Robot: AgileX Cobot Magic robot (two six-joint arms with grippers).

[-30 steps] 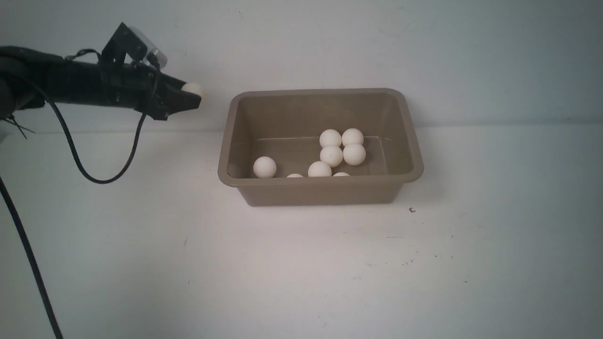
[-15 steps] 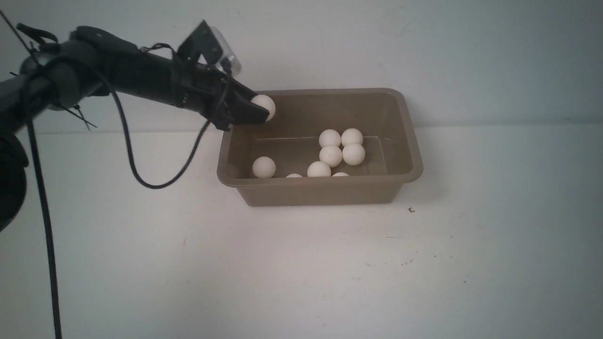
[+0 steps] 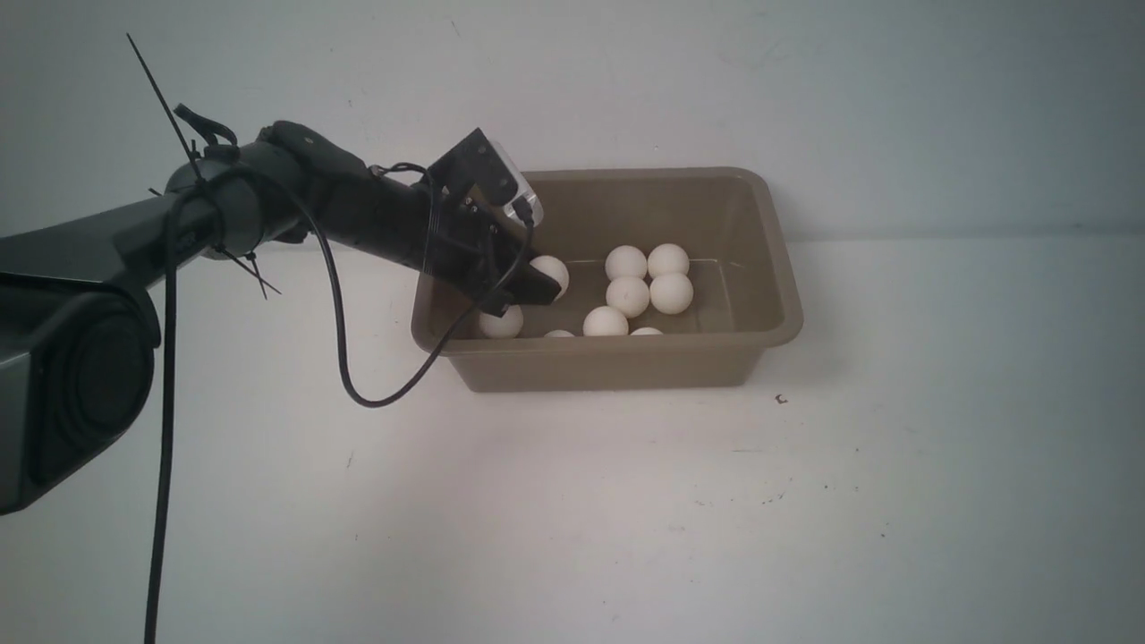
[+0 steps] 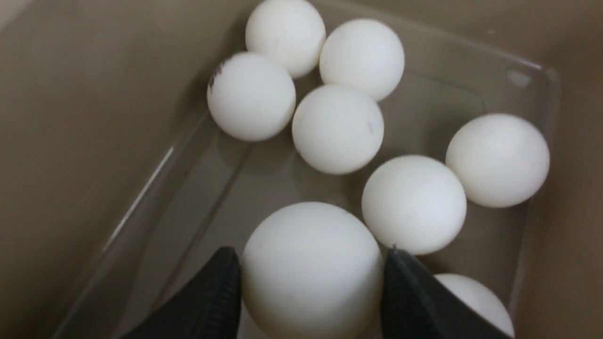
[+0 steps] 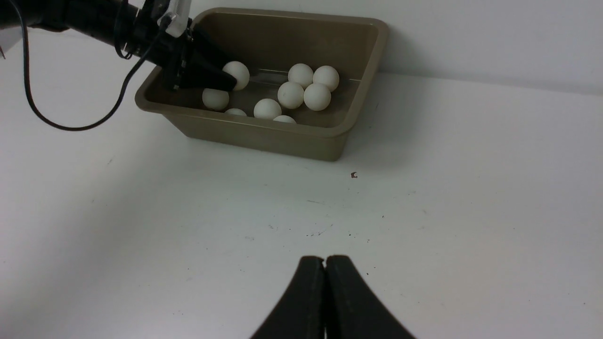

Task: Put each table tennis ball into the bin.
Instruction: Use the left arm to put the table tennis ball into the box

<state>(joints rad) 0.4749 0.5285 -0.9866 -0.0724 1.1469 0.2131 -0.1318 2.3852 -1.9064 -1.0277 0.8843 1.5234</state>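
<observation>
Above the white table (image 3: pixel 572 501), left gripper (image 3: pixel 547 284), ball (image 3: pixel 551 271) still clamped, now lower inside the bin (image 3: pixel 716 358); right gripper (image 5: pixel 325 268) closed, empty.

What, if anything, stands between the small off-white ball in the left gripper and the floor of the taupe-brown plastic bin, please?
Nothing visible: the held ball hangs inside the bin, over bare floor. The loose balls lie beside and beyond the left gripper.
</observation>
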